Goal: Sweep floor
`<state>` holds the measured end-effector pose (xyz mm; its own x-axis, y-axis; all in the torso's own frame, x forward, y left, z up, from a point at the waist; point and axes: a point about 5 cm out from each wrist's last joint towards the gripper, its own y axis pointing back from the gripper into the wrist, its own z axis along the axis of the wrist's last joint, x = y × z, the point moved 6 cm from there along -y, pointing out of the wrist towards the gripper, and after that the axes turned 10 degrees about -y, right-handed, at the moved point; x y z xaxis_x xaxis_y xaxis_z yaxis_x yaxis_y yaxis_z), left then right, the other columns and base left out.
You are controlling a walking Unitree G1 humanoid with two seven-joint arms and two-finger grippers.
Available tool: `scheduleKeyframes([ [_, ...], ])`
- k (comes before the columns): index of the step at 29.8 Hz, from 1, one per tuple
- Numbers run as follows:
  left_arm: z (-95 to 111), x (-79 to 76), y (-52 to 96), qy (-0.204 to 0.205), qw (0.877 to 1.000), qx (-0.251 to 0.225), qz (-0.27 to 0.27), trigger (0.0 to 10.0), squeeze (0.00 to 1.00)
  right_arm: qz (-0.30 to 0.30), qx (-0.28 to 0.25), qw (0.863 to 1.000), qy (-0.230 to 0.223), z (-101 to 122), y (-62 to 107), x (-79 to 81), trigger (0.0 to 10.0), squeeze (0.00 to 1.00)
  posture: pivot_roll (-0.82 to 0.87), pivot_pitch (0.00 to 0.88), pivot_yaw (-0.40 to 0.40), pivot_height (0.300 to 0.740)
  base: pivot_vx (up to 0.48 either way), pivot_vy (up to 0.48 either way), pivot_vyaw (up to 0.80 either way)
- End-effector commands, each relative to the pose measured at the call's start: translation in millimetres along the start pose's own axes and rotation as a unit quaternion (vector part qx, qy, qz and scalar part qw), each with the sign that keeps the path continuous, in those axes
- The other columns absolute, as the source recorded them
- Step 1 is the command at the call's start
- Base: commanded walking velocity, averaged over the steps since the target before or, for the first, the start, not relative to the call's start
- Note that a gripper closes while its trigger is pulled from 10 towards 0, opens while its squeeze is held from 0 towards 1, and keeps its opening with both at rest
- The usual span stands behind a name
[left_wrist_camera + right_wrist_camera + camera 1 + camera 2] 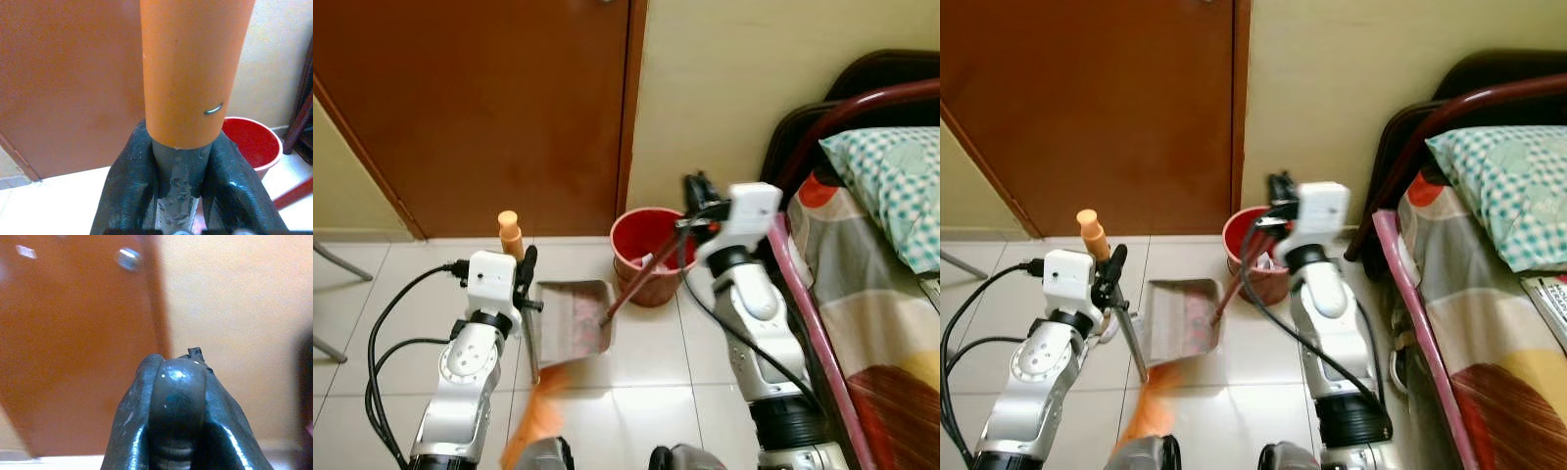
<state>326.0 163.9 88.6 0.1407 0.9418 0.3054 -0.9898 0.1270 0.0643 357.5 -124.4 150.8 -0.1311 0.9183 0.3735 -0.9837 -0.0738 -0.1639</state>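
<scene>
Left claw gripping broom, right claw gripping dustpan

Red bucket and bed hem the open tiled floor.

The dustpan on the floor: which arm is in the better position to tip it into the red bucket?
The right. Its gripper already holds the dustpan's long handle, and the red bucket stands just beside the pan. The left gripper is shut on the broom.
</scene>
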Motion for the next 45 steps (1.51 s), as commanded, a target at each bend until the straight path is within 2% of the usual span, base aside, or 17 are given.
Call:
scheduleKeyframes([
  [1, -3, -2.0, -2.2, -0.012, 1.000, 0.011, -0.010, 10.0, 0.00, -0.024, 0.006, 1.000, 0.004, 0, 3.9, -13.6, 10.0, 0.00, 0.01, 0.131, -0.042, 0.740, 0.000, 0.000, 0.00],
  [2, 3, -4.6, -5.5, -0.019, 1.000, 0.003, -0.018, 10.0, 0.00, -0.051, 0.012, 0.998, 0.015, -1, 9.4, -31.0, 10.0, 0.00, 0.01, 0.144, -0.043, 0.740, 0.000, 0.000, 0.00],
  [3, 3, -4.6, -5.5, -0.019, 1.000, 0.003, -0.018, 10.0, 0.00, -0.051, 0.012, 0.998, 0.015, -1, 9.4, -31.0, 10.0, 0.00, 0.01, 0.144, -0.043, 0.740, 0.000, 0.000, 0.00],
  [5, 13, -11.2, -7.3, -0.029, 0.999, -0.011, -0.036, 10.0, 0.00, -0.101, 0.019, 0.994, 0.034, 0, 17.6, -60.6, 10.0, 0.00, 0.01, 0.157, -0.044, 0.740, 0.000, 0.000, 0.00],
  [8, 14, -15.8, -5.0, -0.032, 0.998, -0.014, -0.047, 10.0, 0.00, -0.139, 0.022, 0.989, 0.037, 2, 22.6, -80.9, 10.0, 0.00, 0.01, 0.153, -0.047, 0.740, 0.000, 0.000, 0.00],
  [13, 6, -24.4, -1.0, -0.025, 0.998, -0.002, -0.062, 10.0, 0.00, -0.178, 0.020, 0.982, 0.060, 7, 23.7, -102.7, 10.0, 0.00, 0.00, 0.142, -0.045, 0.740, 0.000, 0.000, 0.00],
  [20, 9, -29.8, -4.3, -0.020, 0.997, -0.010, -0.071, 10.0, 0.00, -0.190, 0.027, 0.978, 0.086, 4, 22.4, -112.0, 10.0, 0.00, 0.00, 0.124, -0.048, 0.740, 0.000, 0.000, 0.00],
  [23, 22, -34.4, -12.3, -0.003, 0.997, -0.033, -0.070, 10.0, 0.00, -0.212, 0.034, 0.969, 0.122, -1, 21.3, -122.9, 10.0, 0.00, 0.00, 0.116, -0.044, 0.740, 0.000, 0.000, 0.00],
  [26, 27, -40.8, -16.3, -0.005, 0.996, -0.044, -0.080, 10.0, 0.00, -0.224, 0.038, 0.963, 0.142, -4, 19.6, -127.8, 10.0, 0.00, 0.01, 0.113, -0.042, 0.740, 0.000, 0.000, 0.00],
  [31, 40, -61.7, -27.2, -0.007, 0.991, -0.065, -0.113, 10.0, 0.00, -0.222, 0.054, 0.967, 0.116, -17, 12.2, -126.9, 10.0, 0.00, 0.02, 0.116, -0.044, 0.740, 0.000, 0.000, 0.00],
  [34, 47, -88.2, -35.6, -0.013, 0.986, -0.068, -0.154, 10.0, 0.00, -0.215, 0.068, 0.967, 0.120, -29, 6.8, -123.1, 10.0, 0.00, 0.03, 0.121, -0.052, 0.740, 0.000, 0.000, 0.00],
  [35, 47, -88.2, -35.6, -0.013, 0.986, -0.068, -0.154, 10.0, 0.00, -0.215, 0.068, 0.967, 0.120, -29, 6.8, -123.1, 10.0, 0.00, 0.03, 0.121, -0.052, 0.740, 0.000, 0.000, 0.00],
  [39, 60, -114.3, -40.6, 0.001, 0.976, -0.084, -0.201, 10.0, 0.00, -0.214, 0.068, 0.964, 0.140, -29, -0.5, -122.1, 10.0, 0.00, 0.03, 0.118, -0.048, 0.740, 0.000, 0.000, 0.00],
  [42, 65, -135.3, -37.3, 0.008, 0.963, -0.088, -0.254, 10.0, 0.00, -0.220, 0.071, 0.961, 0.154, -30, -2.2, -123.1, 10.0, 0.00, 0.03, 0.116, -0.042, 0.740, 0.000, 0.000, 0.00],
  [44, 66, -143.5, -34.7, 0.009, 0.956, -0.088, -0.278, 10.0, 0.00, -0.224, 0.073, 0.959, 0.156, -31, -2.6, -124.1, 10.0, 0.00, 0.03, 0.116, -0.042, 0.740, 0.000, 0.000, 0.00],
  [45, 65, -155.9, -27.4, 0.014, 0.944, -0.085, -0.319, 10.0, 0.00, -0.228, 0.079, 0.958, 0.158, -34, -2.6, -125.2, 10.0, 0.00, 0.03, 0.116, -0.040, 0.740, 0.000, 0.000, 0.00],
])
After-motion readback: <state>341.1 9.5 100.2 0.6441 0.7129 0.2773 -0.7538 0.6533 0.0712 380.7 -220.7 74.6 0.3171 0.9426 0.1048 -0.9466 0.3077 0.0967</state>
